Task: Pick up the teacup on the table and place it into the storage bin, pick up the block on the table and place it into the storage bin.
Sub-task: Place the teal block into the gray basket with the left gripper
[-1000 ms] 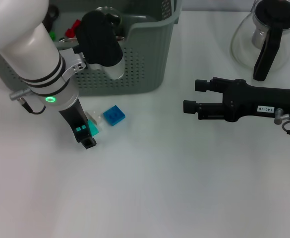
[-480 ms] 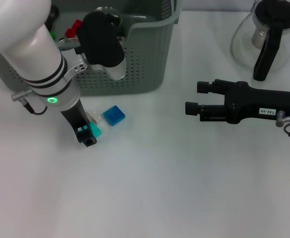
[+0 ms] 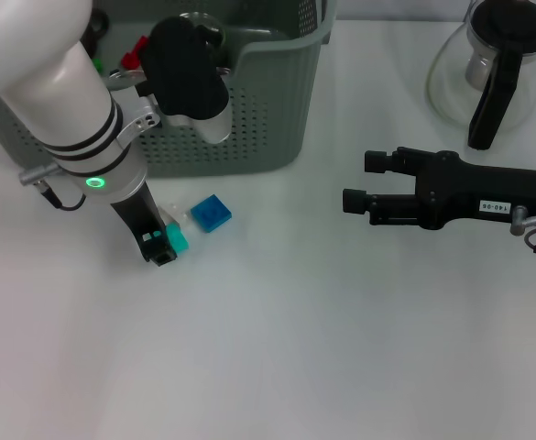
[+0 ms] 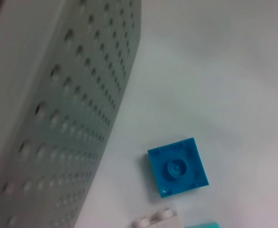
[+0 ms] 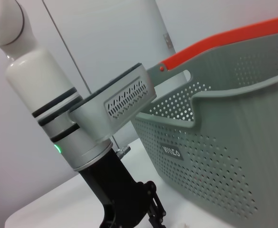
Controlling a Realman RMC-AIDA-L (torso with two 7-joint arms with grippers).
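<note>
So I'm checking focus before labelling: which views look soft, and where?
Left wrist view: the storage bin wall blurs close to the lens, while the blue block stays sharp. Right wrist view: the left arm and bin are crisp. Head view: evenly lit, with soft shadows under the bin.

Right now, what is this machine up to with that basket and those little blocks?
The left gripper is down at the table in front of the storage bin, at a teal block and a small white piece. A blue block lies on the table just beside them, untouched. The right gripper hovers open over the table off to the right, holding nothing. A glass pot stands at the back right.
</note>
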